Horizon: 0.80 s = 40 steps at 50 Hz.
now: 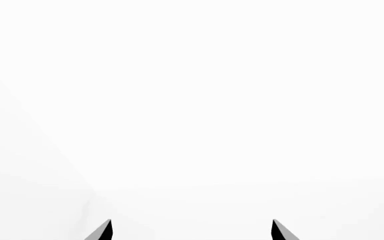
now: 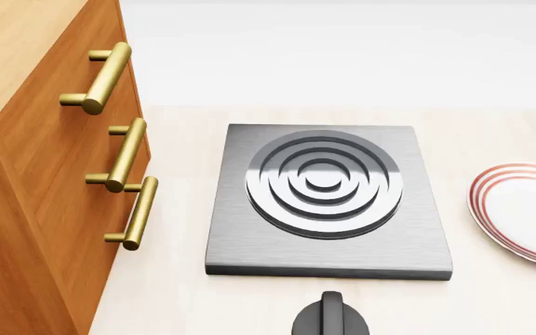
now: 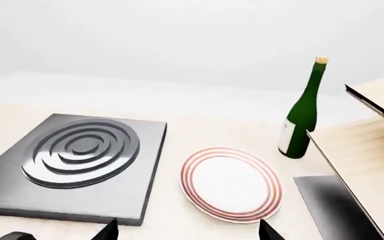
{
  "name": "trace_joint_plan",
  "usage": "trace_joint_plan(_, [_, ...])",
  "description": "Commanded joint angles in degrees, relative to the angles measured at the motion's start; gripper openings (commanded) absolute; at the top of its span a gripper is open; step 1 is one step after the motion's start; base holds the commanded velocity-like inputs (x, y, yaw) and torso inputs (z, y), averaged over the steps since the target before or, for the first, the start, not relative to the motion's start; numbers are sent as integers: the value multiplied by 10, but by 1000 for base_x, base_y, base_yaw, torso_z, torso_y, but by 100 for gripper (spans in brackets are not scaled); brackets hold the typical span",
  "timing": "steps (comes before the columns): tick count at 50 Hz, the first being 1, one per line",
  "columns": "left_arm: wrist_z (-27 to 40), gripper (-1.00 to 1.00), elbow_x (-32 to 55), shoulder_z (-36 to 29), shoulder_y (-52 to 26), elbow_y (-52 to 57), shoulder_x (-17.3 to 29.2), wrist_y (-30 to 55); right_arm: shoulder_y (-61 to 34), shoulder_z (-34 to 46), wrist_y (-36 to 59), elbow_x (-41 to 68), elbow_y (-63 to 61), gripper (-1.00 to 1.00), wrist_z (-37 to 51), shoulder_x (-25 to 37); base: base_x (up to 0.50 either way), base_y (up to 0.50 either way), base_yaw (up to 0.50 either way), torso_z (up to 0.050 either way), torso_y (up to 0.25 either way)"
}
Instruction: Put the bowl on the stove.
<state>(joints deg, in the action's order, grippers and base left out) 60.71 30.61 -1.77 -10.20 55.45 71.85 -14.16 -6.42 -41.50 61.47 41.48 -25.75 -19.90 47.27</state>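
Left wrist view: only blank white beyond the left gripper (image 1: 192, 231), whose two dark tips stand wide apart with nothing between them. Head view: the stove (image 2: 329, 241) lies flat on the counter (image 2: 184, 293), bare-topped, between the wooden drawer cabinet (image 2: 45, 174) and the red-ringed plate (image 2: 519, 209) at the counter's right edge; a black knob (image 2: 331, 317) sits at the near edge. Right wrist view: the right gripper (image 3: 186, 231) is spread wide and holds nothing, over stove, plate and a green bottle (image 3: 302, 115). The bowl appears in no view.
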Motion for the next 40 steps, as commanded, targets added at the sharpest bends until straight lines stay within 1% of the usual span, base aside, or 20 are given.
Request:
trace_joint_plan(1, [-2, 100, 0, -3, -4, 0, -2, 5, 121, -82, 99, 26, -3, 100, -90, 73, 0, 0, 0, 0, 0])
trace_joint_plan(3, [-2, 100, 0, -2, -3, 0, -2, 5, 128, -98, 121, 33, -1, 100, -92, 74, 0, 0, 0, 0, 0])
trace_joint_plan(6, [-3, 100, -3, -3, 0, -2, -5, 3, 146, -105, 110, 16, 5, 100, -94, 73, 0, 0, 0, 0, 0])
trace_joint_plan(9, [-5, 100, -6, -7, 1, -4, -9, 3, 166, -114, 122, 18, 5, 100, -109, 79, 0, 0, 0, 0, 0])
trace_joint_plan(21, [-7, 100, -10, -7, 4, -7, -13, 4, 243, -115, 128, -17, 12, 100, -126, 95, 0, 0, 0, 0, 0])
trace_joint_plan(31, [-6, 100, -7, 1, 10, -6, -10, 4, 267, -126, 116, -32, 14, 100, -128, 81, 0, 0, 0, 0, 0])
trace_joint_plan(40, [-10, 100, -9, -8, 3, -8, -17, 8, 274, -146, 110, -41, 17, 100, -128, 73, 0, 0, 0, 0, 0])
